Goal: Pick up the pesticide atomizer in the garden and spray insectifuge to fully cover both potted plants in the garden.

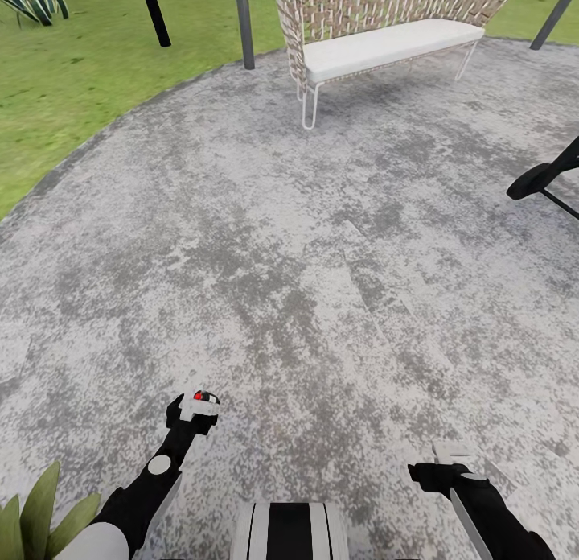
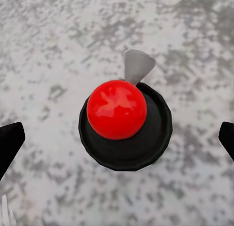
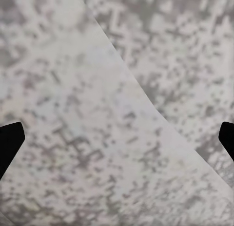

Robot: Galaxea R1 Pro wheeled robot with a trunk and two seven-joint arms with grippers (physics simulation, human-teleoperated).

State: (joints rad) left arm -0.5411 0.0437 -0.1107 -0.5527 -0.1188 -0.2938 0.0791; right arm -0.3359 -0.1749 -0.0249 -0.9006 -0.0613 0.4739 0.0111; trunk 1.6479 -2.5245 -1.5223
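Garden (image 1: 88, 85) lawn bordering broad gravel patio (image 1: 322, 262)

The gravel patio (image 1: 322, 262) spreads ahead of the robot, with lawn (image 1: 88, 69) curving round its left and far edge. A cushioned seat (image 1: 386, 45) stands at the patio's far side, a post (image 1: 244, 25) just left of it. Leaves (image 1: 36, 516) sit beside the left arm.

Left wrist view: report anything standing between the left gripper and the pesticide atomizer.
Nothing visible does. The pesticide atomizer, seen top-on as a red knob on a black cap, sits centred in the left gripper, whose fingers stand wide apart, with bare gravel patio around it.
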